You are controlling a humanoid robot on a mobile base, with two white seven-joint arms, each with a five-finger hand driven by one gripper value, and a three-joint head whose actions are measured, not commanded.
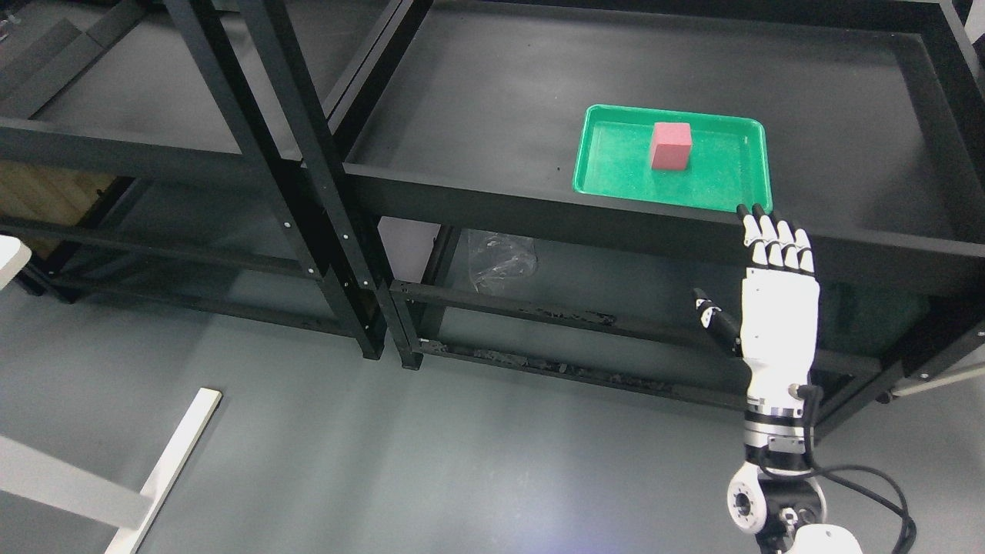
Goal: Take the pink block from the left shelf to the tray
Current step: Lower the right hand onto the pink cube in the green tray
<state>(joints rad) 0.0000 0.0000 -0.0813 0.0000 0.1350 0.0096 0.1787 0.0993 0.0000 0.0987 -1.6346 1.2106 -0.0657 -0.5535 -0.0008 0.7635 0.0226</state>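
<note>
Standing on a grey floor (pixel 385 462), two black shelf units filled the view: the left shelf (pixel 138 100), then the right shelf (pixel 500 92). On the right shelf sat a green tray (pixel 608 165) with the pink block (pixel 671 145) upright inside it. Below the tray's near right corner, the right hand (pixel 776 308) was raised, fingers (pixel 769 235) straight, thumb spread, holding nothing.
</note>
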